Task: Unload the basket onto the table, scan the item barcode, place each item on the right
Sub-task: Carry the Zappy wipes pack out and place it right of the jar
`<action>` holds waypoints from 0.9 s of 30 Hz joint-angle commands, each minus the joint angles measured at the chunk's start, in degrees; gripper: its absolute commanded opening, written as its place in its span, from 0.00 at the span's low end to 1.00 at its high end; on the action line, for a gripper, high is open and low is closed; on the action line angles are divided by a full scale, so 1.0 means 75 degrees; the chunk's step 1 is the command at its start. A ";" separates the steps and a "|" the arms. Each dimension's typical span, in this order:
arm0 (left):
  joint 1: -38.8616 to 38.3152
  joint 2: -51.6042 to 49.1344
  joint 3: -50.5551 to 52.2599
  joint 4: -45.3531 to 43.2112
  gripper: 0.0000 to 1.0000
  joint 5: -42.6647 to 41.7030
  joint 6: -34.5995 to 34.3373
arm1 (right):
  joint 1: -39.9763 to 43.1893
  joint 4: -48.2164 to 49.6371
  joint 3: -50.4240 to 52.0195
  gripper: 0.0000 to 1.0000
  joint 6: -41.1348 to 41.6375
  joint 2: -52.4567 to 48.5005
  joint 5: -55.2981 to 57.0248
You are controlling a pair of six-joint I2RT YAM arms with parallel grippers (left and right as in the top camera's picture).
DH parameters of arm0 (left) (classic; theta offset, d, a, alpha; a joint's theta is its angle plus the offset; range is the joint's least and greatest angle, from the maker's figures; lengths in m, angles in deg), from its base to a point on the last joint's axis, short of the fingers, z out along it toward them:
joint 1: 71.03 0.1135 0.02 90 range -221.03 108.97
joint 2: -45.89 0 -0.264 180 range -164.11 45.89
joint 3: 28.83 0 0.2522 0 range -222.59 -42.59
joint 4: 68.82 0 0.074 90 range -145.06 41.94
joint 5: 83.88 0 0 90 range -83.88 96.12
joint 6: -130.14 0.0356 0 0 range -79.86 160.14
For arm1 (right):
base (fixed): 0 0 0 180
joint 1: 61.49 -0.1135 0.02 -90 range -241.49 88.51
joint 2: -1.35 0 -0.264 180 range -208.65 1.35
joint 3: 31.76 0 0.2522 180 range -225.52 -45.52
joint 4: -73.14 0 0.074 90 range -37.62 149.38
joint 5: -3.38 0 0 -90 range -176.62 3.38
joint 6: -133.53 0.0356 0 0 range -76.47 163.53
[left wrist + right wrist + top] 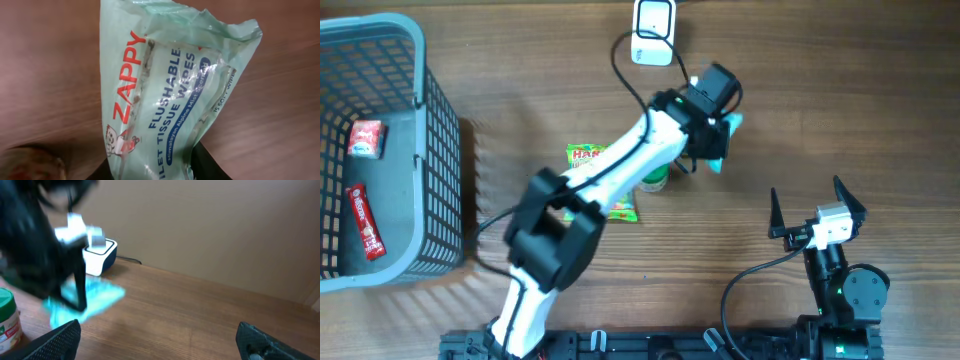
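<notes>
Near the table's far edge: we locate the white scanner [653, 30], standing on the wooden table [820, 80].
Wipes pack: we find the pale green wipes pack [170, 90] to the right of the scanner and on the robot's side of it, near it but apart. The left wrist view shows its lettered face, creased.
Left gripper: we read the left gripper [712, 140] as clamped on one end of the wipes pack, its dark fingers [210, 167] showing behind the film.
Right gripper: we see the right gripper [160, 345] with jaws spread wide and holding nothing, at the near right of the table and well apart from the pack.
Obstruction, overhead view: the left arm [635, 145] runs diagonally across the centre and covers part of a green sweet packet [582, 155] and a green-lidded jar [655, 182].
Obstruction, right wrist view: the blurred left arm stands in front of the scanner's left side.
Basket: we note a grey basket [438, 160] at the left edge with two red packets [365, 222] inside, well apart from the pack.
</notes>
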 commanded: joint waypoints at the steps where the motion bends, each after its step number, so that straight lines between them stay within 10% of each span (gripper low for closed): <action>1: -0.0140 -0.0463 0.0032 0.0125 0.25 0.0117 -0.0178 | -0.0032 0.0026 0.0009 1.00 -0.0041 0.0061 0.0020; 3: -0.0204 -0.0481 0.0032 0.0108 0.33 0.0146 -0.0175 | -0.0032 0.0026 0.0009 1.00 -0.0041 0.0061 0.0020; 7: -0.0134 -0.0201 -0.0262 0.0009 1.00 0.0143 -0.0111 | -0.0032 0.0026 0.0009 1.00 -0.0041 0.0061 0.0020; 18: 0.1422 0.1891 -0.4497 0.2256 1.00 0.0758 0.1387 | -0.0032 0.0026 0.0009 1.00 -0.0044 0.0061 0.0020; 21: 0.2331 0.2862 -0.4919 0.3124 1.00 0.2506 0.1492 | -0.0032 0.0026 0.0009 1.00 -0.0041 0.0061 0.0020; 27: 0.5662 0.3701 -0.4902 0.5645 1.00 0.4028 -0.0175 | -0.0032 0.0026 0.0009 1.00 -0.0044 0.0061 0.0020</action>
